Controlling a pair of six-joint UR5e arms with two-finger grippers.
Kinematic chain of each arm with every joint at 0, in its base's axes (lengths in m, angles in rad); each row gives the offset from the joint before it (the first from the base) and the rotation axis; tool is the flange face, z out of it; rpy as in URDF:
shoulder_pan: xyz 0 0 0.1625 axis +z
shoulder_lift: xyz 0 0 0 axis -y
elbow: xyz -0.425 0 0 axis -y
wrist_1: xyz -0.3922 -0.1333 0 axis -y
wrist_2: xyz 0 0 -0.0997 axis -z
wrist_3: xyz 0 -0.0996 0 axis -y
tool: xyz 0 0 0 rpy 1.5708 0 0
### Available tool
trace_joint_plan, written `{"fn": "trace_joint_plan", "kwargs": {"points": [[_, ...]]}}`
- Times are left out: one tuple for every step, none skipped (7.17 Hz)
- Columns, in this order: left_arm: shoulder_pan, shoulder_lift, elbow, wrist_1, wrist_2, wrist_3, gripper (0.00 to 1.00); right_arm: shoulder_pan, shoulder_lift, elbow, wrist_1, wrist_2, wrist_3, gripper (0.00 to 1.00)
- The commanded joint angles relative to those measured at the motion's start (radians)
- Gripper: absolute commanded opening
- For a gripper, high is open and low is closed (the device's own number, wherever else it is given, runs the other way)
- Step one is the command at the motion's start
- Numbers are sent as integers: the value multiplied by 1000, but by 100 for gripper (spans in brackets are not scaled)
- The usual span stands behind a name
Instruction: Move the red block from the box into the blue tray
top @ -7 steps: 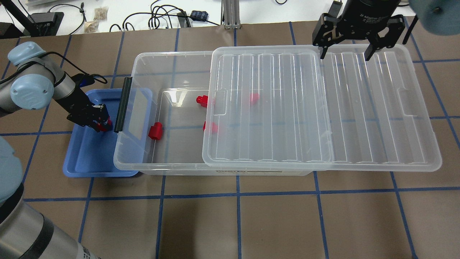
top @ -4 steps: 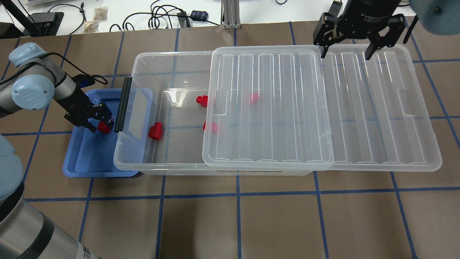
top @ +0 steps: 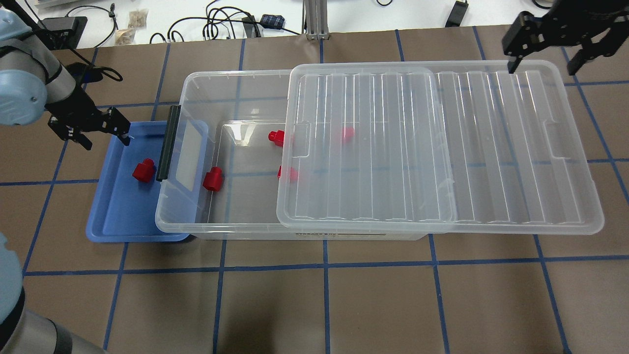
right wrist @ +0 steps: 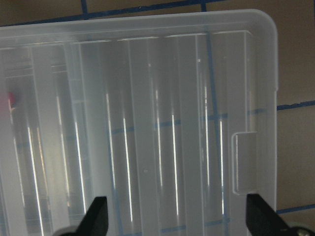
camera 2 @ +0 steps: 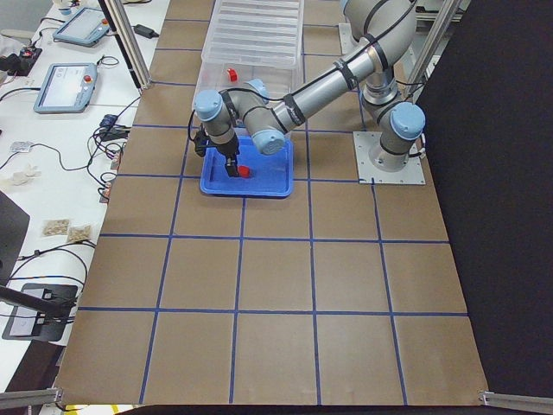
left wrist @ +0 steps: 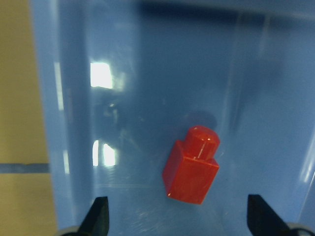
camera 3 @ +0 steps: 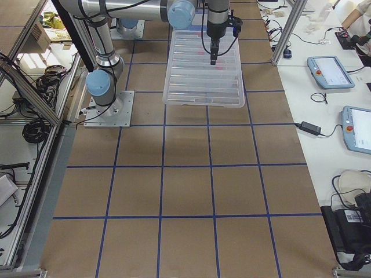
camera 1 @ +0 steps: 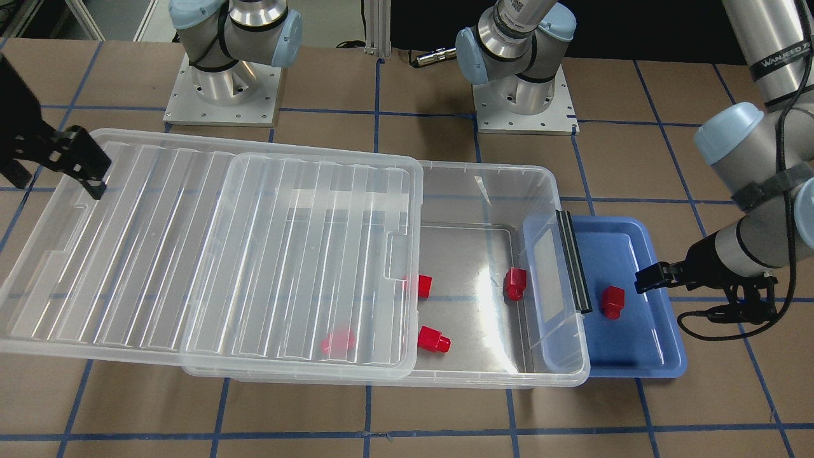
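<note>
Left claw [top: 107, 141] hangs wide open and empty, red block [top: 143, 170] lying loose just below it in the blue tray [top: 123, 216], looking light, rigid and slick, best pinched across its squarish flat sides.

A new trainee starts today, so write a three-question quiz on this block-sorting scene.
1. True or false: the left end effector is shut on the red block in the blue tray.
2. How many red blocks lie in the box? A: two. B: four. C: five.
3. Which end effector is above the lid?
Key: 1 false, it is open and clear of the block. 2 B. 3 the right end effector.
</note>
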Motion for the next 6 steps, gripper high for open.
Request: {"fn": "trace_joint_plan", "kwargs": {"points": [[-58, 133, 54, -139, 13, -64, 100, -152, 6, 100, -46, 4, -160, 100], [-78, 185, 94, -239, 11, -129, 100, -189, 3, 165, -130, -8, -242, 100], [-121, 236, 95, -264, 11, -144, 100, -227, 3, 214, -196, -8, -278, 100], [-203, 262, 93, -273, 8, -145, 100, -261, 3, 257, -218, -6, -338, 99], [-268, 284, 87, -275, 8, -147, 100, -295, 1, 289, -267, -6, -400, 99], [-288, 290, 79, -284, 7, -147, 100, -319, 4, 309, -288, -5, -439, 99]]}}
